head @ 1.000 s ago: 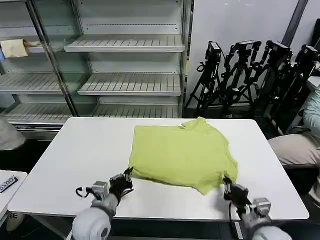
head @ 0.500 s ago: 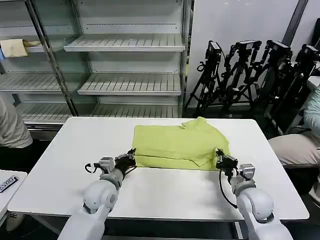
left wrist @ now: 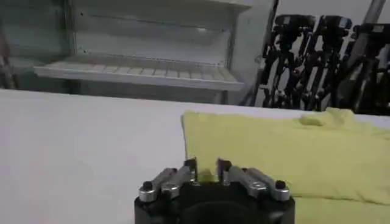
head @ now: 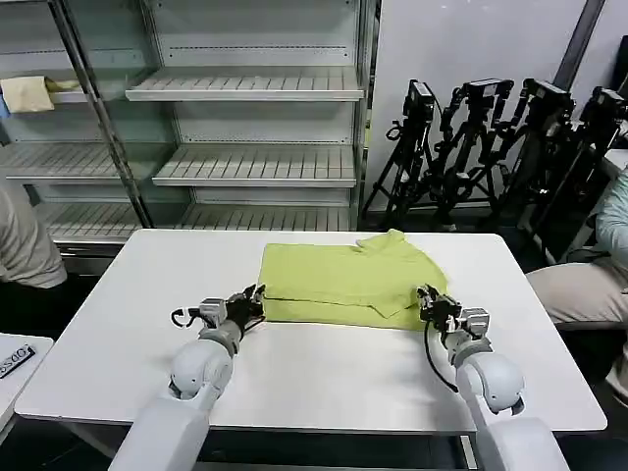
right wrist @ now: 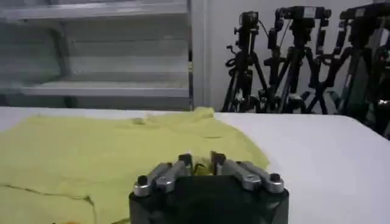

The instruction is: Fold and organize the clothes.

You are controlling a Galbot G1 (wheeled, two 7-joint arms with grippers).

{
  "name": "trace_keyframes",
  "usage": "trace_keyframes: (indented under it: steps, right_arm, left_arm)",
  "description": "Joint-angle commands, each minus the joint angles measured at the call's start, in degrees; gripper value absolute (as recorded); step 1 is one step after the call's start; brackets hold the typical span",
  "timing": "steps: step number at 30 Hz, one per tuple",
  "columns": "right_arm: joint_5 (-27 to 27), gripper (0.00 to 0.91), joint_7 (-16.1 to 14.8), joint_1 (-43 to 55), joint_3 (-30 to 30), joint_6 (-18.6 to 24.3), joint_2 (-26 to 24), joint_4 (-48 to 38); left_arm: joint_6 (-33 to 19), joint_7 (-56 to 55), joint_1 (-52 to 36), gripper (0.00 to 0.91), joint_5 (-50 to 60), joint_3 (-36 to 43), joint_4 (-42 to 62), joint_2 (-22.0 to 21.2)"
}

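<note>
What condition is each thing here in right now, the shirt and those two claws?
T-shirt: folded over on itself, lying on the table.
Left gripper: at the shirt's near left corner, open.
Right gripper: at the near right corner, open.

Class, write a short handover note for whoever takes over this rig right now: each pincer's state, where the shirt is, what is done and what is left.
Left pincer: at the near left corner of the T-shirt, fingers open.
Right pincer: at the near right corner, fingers open.
T-shirt: on the white table, far half of it, near hem folded up over the body so it lies as a narrow band.
Done: first fold, front to back.
Left: fold the sides in, tidy and place the shirt.
</note>
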Motion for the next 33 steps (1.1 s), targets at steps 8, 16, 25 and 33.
trace_keyframes:
  steps: [8,16,25,33]
  right_arm:
    - [-0.6,0.01,1.2,-11.0,3.1,-2.7,-1.9,6.5]
    - [4.1,0.0,2.6,-9.4,2.8,-4.5,-2.2,3.7]
    - [2.8,0.0,1.2,-12.5,2.9,-3.3,-2.2,7.1]
    - [0.0,0.0,0.1,-23.1,4.7,-1.9,-2.0,18.0]
  left_arm:
    - [3.4,-3.7,5.1,0.01,0.1,1.3,-4.2,1.3]
    - [3.5,-6.1,4.8,0.02,-4.2,1.7,-4.6,1.1]
    - [3.5,-5.5,6.0,0.01,-2.7,3.2,-4.1,0.9]
    - [3.5,-7.4,11.9,0.01,-0.2,2.8,-11.3,2.7]
